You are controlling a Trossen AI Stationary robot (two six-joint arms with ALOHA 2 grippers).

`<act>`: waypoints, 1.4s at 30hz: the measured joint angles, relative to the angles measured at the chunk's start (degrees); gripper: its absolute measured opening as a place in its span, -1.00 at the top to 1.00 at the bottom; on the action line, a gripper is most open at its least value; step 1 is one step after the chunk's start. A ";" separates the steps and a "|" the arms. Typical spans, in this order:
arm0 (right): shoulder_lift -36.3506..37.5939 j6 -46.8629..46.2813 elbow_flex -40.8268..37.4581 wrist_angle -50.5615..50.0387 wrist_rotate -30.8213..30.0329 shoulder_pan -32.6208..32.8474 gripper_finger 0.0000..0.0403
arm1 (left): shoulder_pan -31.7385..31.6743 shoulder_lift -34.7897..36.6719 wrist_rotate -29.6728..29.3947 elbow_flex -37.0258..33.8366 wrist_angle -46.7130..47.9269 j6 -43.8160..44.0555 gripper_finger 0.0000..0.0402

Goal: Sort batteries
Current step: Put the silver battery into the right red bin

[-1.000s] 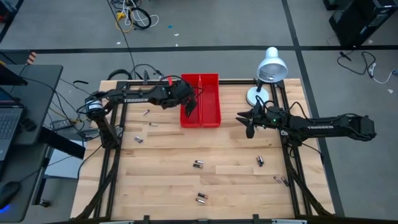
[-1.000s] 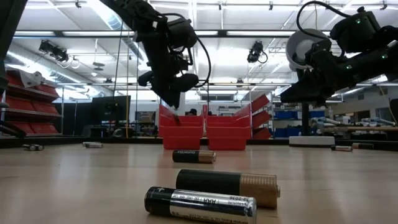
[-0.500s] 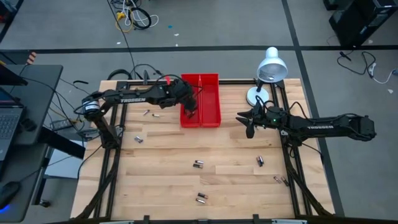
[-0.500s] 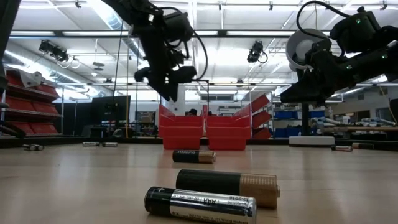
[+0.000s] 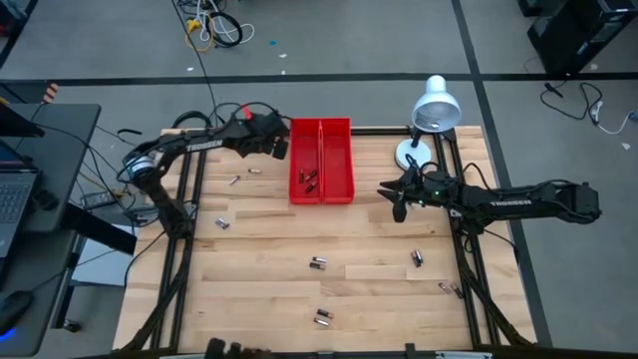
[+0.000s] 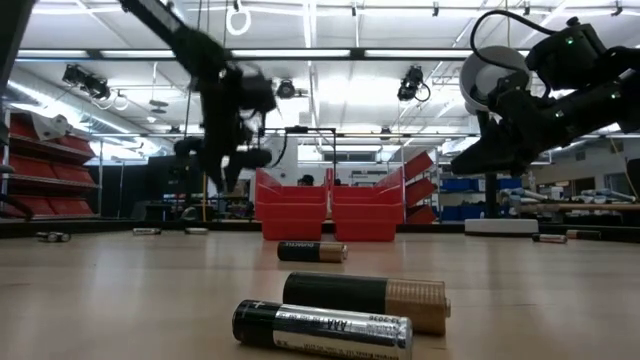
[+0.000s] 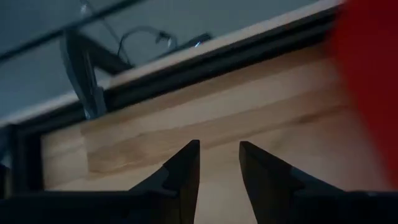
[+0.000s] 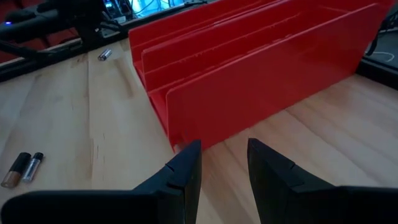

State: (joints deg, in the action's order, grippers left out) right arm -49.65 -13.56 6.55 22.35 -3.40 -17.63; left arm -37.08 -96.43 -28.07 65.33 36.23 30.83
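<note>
The red bin [image 5: 321, 160] has two compartments and stands at the table's far middle; a few batteries [image 5: 309, 178] lie in its left compartment. More batteries lie loose on the wood: two [image 5: 235, 180] left of the bin, one [image 5: 221, 223] nearer the left edge, others at mid-table [image 5: 318, 263], near the front [image 5: 322, 319] and to the right [image 5: 418, 257]. My left gripper [image 5: 279, 148] hovers open just left of the bin's far corner, empty [image 7: 219, 155]. My right gripper [image 5: 397, 194] waits open to the right of the bin, facing its wall [image 8: 224, 155].
A white desk lamp [image 5: 431, 110] stands at the far right corner, behind my right arm. Black frame rails run along the table's left and right sides. Two batteries [image 6: 325, 325] lie close to the low camera. More batteries lie between the bin and the near batteries.
My left gripper has moved down and away from over the bin's left compartment and swung toward the table's left and far edge, now clear of the bin. The right arm has kept still.
</note>
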 joint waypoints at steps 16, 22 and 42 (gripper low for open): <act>-0.34 0.17 -0.02 1.55 0.02 -0.02 0.42 | -6.87 -9.37 9.95 -4.60 -6.07 -0.52 0.37; -0.34 0.17 -0.02 1.24 0.02 -0.01 0.42 | -5.34 -9.23 10.55 -3.01 -1.58 0.57 0.37; -0.34 0.20 -0.02 0.58 0.07 0.00 0.42 | 0.20 -9.15 4.54 10.15 26.54 8.17 0.37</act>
State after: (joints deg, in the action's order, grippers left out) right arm -50.00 -13.37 6.52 22.93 -3.33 -17.63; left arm -36.88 -105.58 -23.52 75.48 62.77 38.99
